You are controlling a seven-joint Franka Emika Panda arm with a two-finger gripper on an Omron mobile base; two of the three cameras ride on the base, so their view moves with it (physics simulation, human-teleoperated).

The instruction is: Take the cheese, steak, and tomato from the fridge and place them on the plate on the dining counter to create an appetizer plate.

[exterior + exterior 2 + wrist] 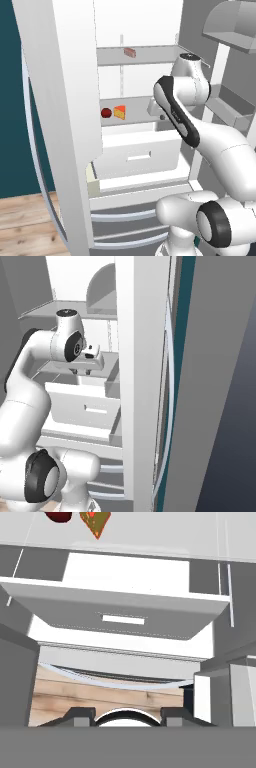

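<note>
Cheese (120,112), tomato (106,113) and steak (130,52) all sit inside the open fridge (60,100), none of them picked up yet. Nearest the base, the drawer (137,155) stands pulled a little forward under the middle shelf, and the hand camera looks down over its front to the wood floor (100,697) below. The gripper (84,372) hangs above that drawer at the right-hand end of the middle shelf, fingers pointing down; nothing lies between them, and whether they are spread or drawn in I cannot tell. Further along that shelf, near its left end and front edge, the tomato rests with the cheese wedge just beside it on its right, well apart from the gripper. They lie forward, probably easy to reach once the hand swings over. Farthest back and higher, the steak lies near the middle of the upper shelf.
</note>
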